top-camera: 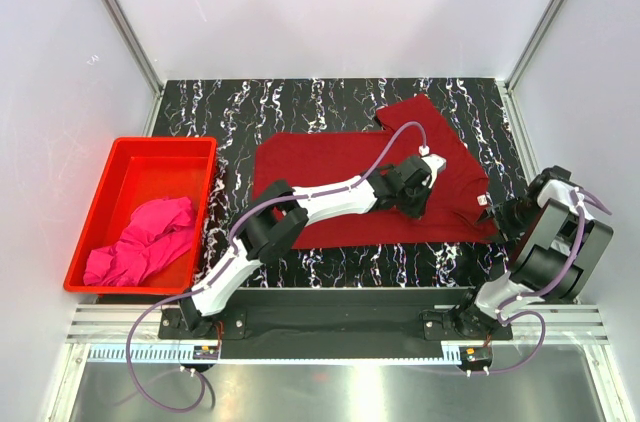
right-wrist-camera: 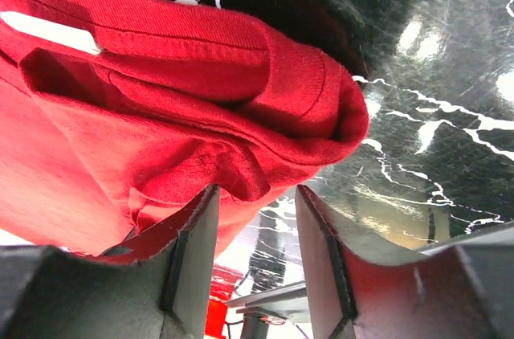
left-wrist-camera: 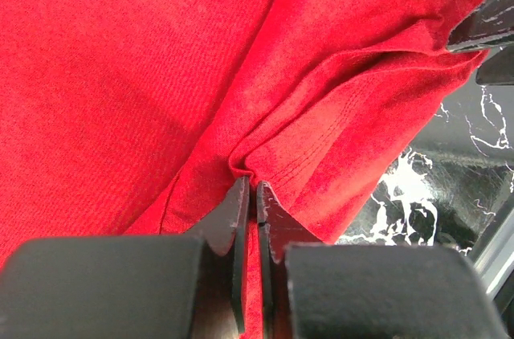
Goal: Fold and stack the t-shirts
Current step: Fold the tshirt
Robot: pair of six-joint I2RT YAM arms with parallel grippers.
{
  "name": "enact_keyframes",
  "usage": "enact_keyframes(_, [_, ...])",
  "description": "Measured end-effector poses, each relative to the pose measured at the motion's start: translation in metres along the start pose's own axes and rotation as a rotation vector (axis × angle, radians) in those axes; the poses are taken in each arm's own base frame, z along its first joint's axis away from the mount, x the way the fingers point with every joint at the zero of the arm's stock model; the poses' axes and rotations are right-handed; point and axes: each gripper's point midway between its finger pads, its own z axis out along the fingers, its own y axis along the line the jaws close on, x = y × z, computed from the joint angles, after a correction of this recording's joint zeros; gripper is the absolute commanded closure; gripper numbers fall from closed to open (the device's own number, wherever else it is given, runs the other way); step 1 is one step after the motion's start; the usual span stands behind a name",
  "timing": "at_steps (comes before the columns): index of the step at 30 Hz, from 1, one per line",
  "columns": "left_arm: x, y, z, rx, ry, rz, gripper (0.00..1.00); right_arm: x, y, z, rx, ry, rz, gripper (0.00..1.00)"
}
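The crimson t-shirt [top-camera: 300, 157] lies spread across the table [top-camera: 250, 102], toward its right edge. The pink t-shirt [top-camera: 145, 242] sits crumpled in the red bin [top-camera: 160, 145] at the left edge. The left end effector [left-wrist-camera: 250, 194] is clenched on a crimson ridge. The right end effector [right-wrist-camera: 255, 202], jaws apart, sits at the shirt's near-right corner; I'd have it bite both layers before lifting.

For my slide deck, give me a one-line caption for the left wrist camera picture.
Left gripper pinching a fold of the dark crimson cloth t-shirt beside the black marbled tabletop.
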Motion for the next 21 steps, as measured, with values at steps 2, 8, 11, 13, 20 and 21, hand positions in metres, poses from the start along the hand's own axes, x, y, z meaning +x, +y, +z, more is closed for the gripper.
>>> enact_keyframes(2, [0.000, 0.000, 0.000, 0.003, 0.001, 0.000, 1.00, -0.001, 0.000, 0.001, -0.001, -0.001, 0.000, 0.51])
enact_keyframes(8, [0.001, -0.002, 0.000, 0.009, 0.003, 0.000, 1.00, -0.005, 0.002, 0.010, -0.004, 0.007, 0.009, 0.80])
enact_keyframes(11, [0.001, -0.002, 0.000, 0.012, 0.005, 0.000, 1.00, -0.006, 0.006, 0.011, -0.016, 0.014, 0.023, 0.89])
enact_keyframes(13, [0.000, -0.002, -0.001, 0.012, 0.004, 0.001, 1.00, -0.009, 0.010, 0.007, -0.024, 0.008, 0.025, 0.95])
enact_keyframes(20, [-0.016, 0.002, -0.012, 0.002, -0.031, 0.010, 1.00, -0.025, 0.035, -0.009, -0.092, -0.028, 0.028, 1.00])
enact_keyframes(21, [-0.021, 0.003, -0.015, 0.001, -0.041, 0.007, 1.00, -0.026, 0.037, -0.010, -0.101, -0.030, 0.030, 1.00])
